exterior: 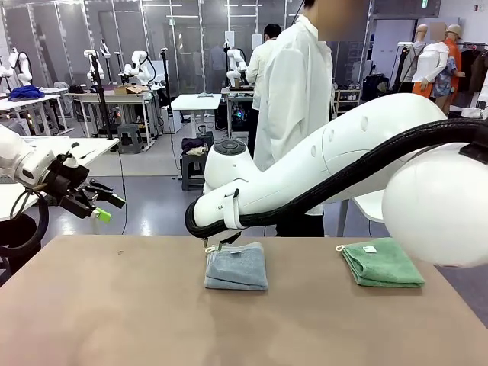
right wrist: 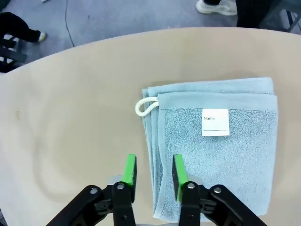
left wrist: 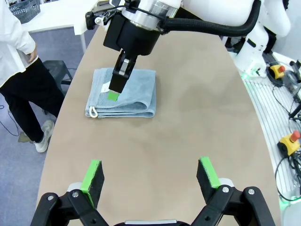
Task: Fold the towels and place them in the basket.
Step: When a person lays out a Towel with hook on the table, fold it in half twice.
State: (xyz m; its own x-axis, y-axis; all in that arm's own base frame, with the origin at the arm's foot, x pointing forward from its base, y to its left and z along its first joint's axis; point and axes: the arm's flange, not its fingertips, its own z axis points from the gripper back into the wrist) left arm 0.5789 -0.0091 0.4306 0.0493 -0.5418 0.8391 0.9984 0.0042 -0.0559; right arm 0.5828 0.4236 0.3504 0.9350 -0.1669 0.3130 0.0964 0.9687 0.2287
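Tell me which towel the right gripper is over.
The grey-blue towel, folded mid-table: the right gripper hangs above its edge. The green towel lies apart, off to the right.

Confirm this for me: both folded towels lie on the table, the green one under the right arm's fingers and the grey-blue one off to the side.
Not quite: the colours are swapped. The right wrist view shows the right arm's fingers over the grey-blue towel; in the front view, the green towel lies off to the side. Both are folded on the table.
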